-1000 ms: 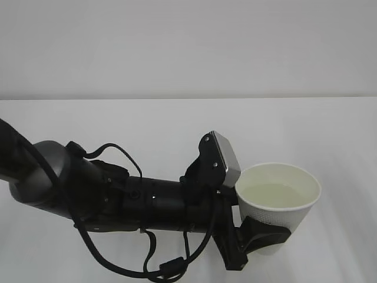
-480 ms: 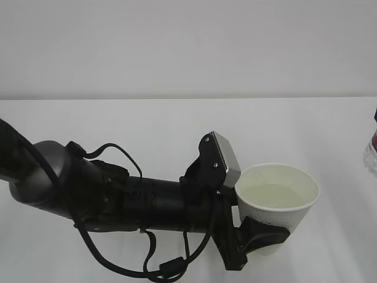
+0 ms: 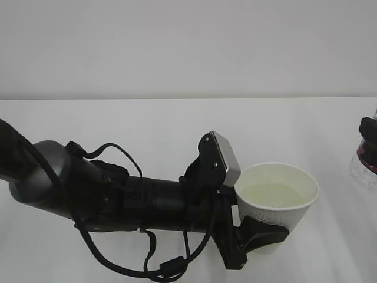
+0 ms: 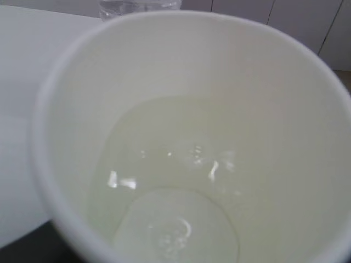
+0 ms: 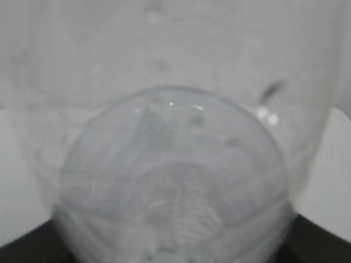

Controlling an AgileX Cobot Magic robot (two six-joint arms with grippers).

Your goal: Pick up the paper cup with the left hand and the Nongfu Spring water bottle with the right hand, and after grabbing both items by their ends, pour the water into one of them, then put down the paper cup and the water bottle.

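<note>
Water point(image 4: 175, 181) lay in the paper cup point(image 3: 277, 206) clamped by my left tool point(image 3: 250, 239); my right tool point(image 3: 368, 127) gripped the bottle point(image 3: 364, 162) at frame right.

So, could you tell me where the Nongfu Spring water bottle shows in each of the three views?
Exterior view: Nongfu Spring water bottle is cut off at the right edge, beyond the paper cup.
Left wrist view: only a clear sliver at the top edge, behind the cup's rim.
Right wrist view: fills the frame, blurred.
Shared landmark: the white table.
</note>
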